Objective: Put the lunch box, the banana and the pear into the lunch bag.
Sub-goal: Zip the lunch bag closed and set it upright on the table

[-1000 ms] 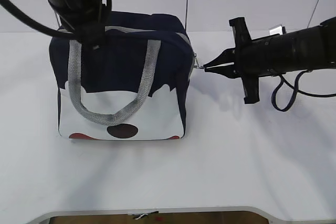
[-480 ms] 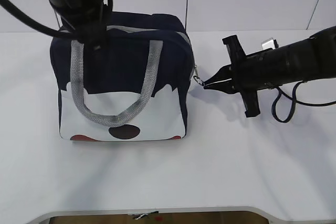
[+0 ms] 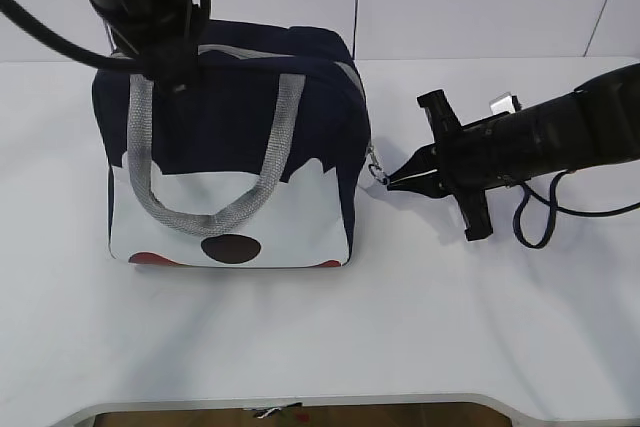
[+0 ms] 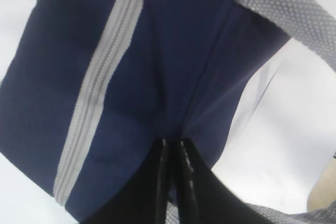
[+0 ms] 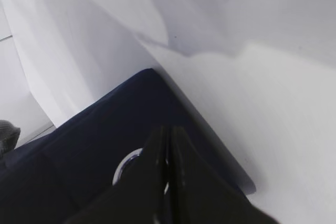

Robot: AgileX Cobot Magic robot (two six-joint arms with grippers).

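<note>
The boxy navy fabric lunch bag (image 3: 232, 152) with its white lower panel stands upright on the left half of the white counter (image 3: 420, 327), grey webbing handles hanging down its near face. The left gripper (image 4: 173, 150) is at the bag's top left, jaws pressed together on a fold of navy cloth beside the grey zipper band (image 4: 97, 90), which reads as shut along the length the left wrist view shows. The right gripper (image 3: 392, 182) sits just off the bag's right side, jaws closed on the small metal ring pull (image 5: 126, 165) at the zipper's end. We judge the step in hand to be working the zipper, with the left arm anchoring the bag. To do it well we would keep the pull in line with the zipper track, not outward from the bag, and hold the cloth taut so the slider does not bunch the fabric. The ring is thin and could slip from the jaws. Lunch box, banana and pear appear in no view; whether they are inside, we cannot tell.
</note>
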